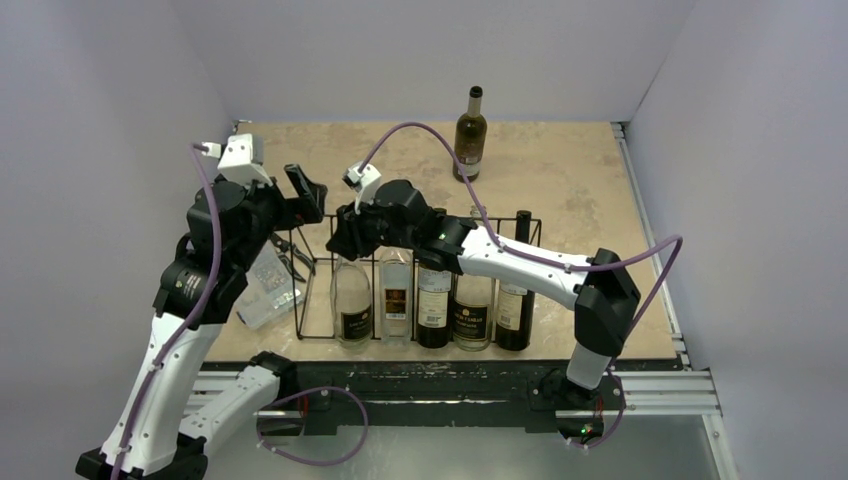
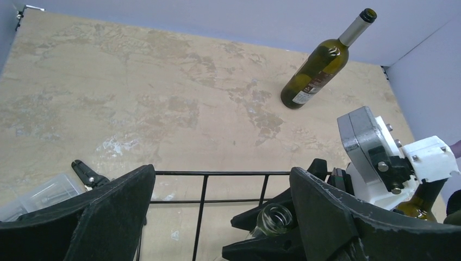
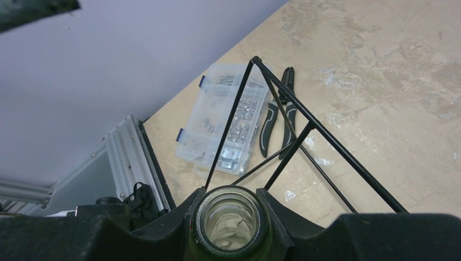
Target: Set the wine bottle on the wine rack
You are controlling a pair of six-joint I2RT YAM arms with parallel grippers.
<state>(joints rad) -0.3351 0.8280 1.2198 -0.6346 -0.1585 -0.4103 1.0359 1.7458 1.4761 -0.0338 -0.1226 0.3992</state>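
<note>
The black wire wine rack [image 1: 318, 262] stands at the near middle of the table with several bottles upright in it. The wine bottle [image 1: 352, 300], pale clear-green glass, stands in the rack to the left of the other bottles. My right gripper [image 1: 345, 238] is shut on its neck. In the right wrist view its open mouth [image 3: 231, 223] sits between the right gripper's fingers [image 3: 163, 228]. My left gripper [image 1: 303, 195] hovers just left of it and above the rack's left end. Its jaws [image 2: 223, 217] stand wide open and hold nothing. The bottle mouth [image 2: 274, 217] shows close to its right finger [image 2: 337, 217].
An olive-green bottle [image 1: 470, 135] stands alone at the back of the table [image 2: 318, 65]. A clear plastic organiser box [image 1: 265, 290] and black pliers [image 3: 277, 122] lie left of the rack. Grey walls enclose the table on three sides.
</note>
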